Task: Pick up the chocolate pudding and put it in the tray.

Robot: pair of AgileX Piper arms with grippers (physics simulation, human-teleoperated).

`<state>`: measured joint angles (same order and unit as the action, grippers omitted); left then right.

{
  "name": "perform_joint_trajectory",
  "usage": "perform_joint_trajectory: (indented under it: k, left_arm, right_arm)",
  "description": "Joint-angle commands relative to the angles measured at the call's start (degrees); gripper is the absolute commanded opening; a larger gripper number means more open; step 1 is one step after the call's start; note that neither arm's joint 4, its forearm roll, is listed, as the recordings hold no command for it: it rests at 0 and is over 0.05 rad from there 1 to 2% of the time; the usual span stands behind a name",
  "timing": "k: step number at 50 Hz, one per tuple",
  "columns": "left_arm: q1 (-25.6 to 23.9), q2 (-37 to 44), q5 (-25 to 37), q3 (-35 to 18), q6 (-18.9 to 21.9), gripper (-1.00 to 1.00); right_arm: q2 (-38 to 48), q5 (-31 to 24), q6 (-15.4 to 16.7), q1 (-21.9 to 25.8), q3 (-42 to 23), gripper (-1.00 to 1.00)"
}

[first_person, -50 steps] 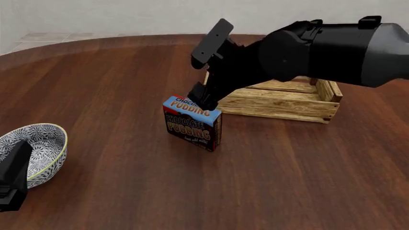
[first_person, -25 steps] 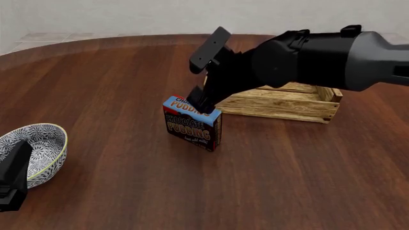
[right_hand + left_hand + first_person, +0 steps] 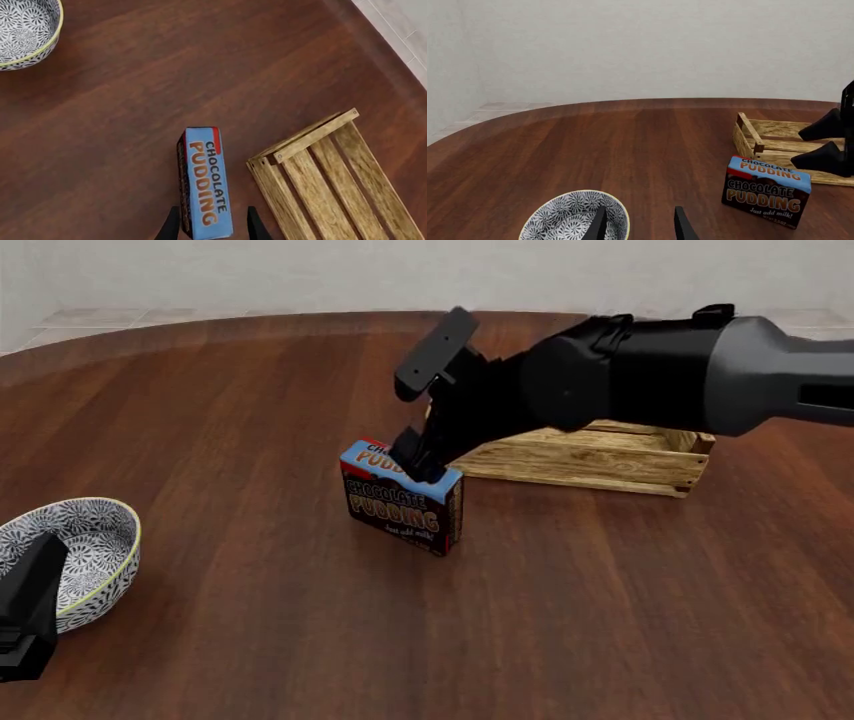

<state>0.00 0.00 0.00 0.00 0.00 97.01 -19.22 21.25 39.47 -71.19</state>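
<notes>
Right claw [image 3: 212, 226] is seen poised over the top of the chocolate pudding [image 3: 402, 498], its two fingers spread apart with one on each side of the carton's blue top; in the right wrist view a thin gap shows between each fingertip and the carton, so the claw is released and nothing is grasped. The carton is stood upright on the desk [image 3: 561, 610], near the middle, its dark lettered front turned toward the near edge. Just beside it, toward the right edge, the tray [image 3: 607, 455] of light wooden slats is placed, apart from the carton by a narrow strip of desk. Much of the tray is hidden in the front view by the right arm, which is reached in from the right edge.

Left claw [image 3: 639, 226] is held low near the left edge, fingers spread with nothing between them, so it too is released. Just beside it a patterned grey-white bowl [image 3: 83, 552] with a yellow rim is set, well apart from the carton and the tray.
</notes>
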Motion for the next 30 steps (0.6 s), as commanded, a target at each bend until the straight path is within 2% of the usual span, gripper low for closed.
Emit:
perform_joint_trajectory:
  k: [1,30]
  left_arm:
    - [0.00,0.00,0.00,0.00,0.00,1.00]
    - [0.00,0.00,0.00,0.00,0.00,1.00]
  right_arm:
    - [0.68,0.68,-0.43,-0.32,0.29,1.00]
    - [0.67,2.77,-2.20,0.20,2.01,1.00]
